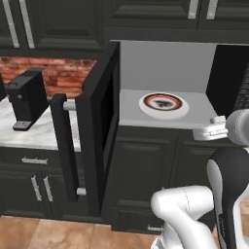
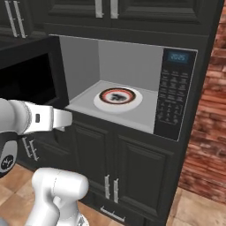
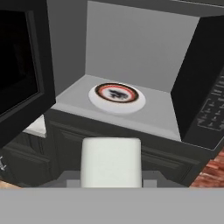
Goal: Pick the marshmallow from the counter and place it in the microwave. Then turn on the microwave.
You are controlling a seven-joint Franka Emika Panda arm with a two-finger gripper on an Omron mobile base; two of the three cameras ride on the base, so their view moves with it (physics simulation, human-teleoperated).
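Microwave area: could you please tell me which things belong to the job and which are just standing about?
Job: marshmallow in the end effector; microwave, door open; turntable; keypad.
Standing about: coffee machine on the counter; brick wall; cabinets.

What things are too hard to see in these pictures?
- Keypad labels on the black built-in microwave: too small, right base view.
- Dark mark on the red-ringed white turntable: blurred, hand view.
- White marble counter: partly hidden by the open dark door, left base view.
- Whitish cube marshmallow: underside hidden, hand view.
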